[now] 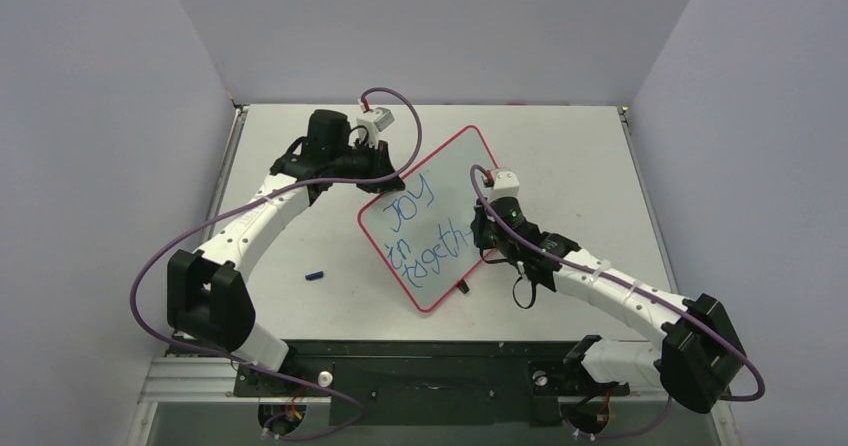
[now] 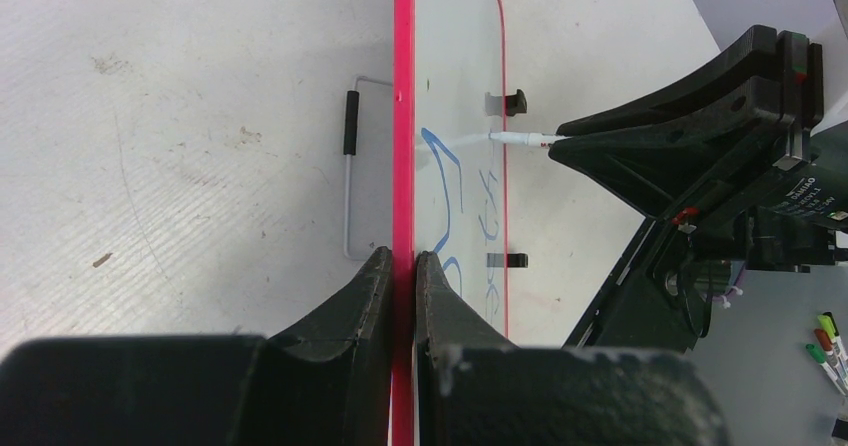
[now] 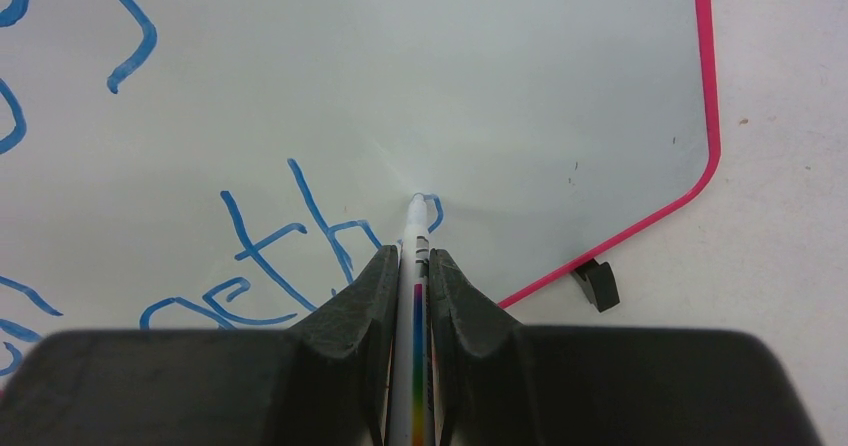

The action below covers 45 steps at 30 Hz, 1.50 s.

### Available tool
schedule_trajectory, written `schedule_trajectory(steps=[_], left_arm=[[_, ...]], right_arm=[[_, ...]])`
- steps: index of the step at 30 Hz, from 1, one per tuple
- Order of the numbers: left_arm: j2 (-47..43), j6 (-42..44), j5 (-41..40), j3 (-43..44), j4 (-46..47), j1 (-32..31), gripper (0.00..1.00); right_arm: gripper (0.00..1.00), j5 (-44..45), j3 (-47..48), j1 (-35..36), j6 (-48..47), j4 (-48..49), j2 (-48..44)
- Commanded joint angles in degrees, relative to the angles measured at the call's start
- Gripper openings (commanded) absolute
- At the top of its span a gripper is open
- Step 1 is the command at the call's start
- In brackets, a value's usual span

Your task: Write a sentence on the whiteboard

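Writing is well along: the whiteboard (image 1: 430,216), propped up on the surface (image 1: 560,146), reads "JOY in togeth" in blue, with a further stroke started. The left claw (image 2: 403,258) clamps its red frame. The right claw (image 3: 415,258) grips a marker (image 3: 417,221), tip touching the board just past the "h". I judge the last word unfinished.

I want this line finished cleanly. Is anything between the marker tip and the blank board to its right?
Nothing visible. The marker in the right gripper has its tip on the whiteboard, and the surface beyond it is bare up to the red frame.
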Motion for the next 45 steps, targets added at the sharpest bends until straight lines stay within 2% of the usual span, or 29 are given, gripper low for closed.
schedule_trajectory(steps=[1,32,45], left_arm=[[-1.73,2.73,-0.37,1.21,2.49,-0.37,0.00],[-1.93,2.82,-0.55,1.20,2.39,-0.54,0.00],[-2.15,2.82,-0.58,1.16,2.39,-0.62,0.00]], right_arm=[[0.00,-3.98,-1.88,1.27,1.72,4.19,-0.12],[0.00,-1.52,-8.37,1.45,3.05,3.47,-3.09],[0.00,2.88,-4.58,-0.47,1.14,-0.49,-4.14]])
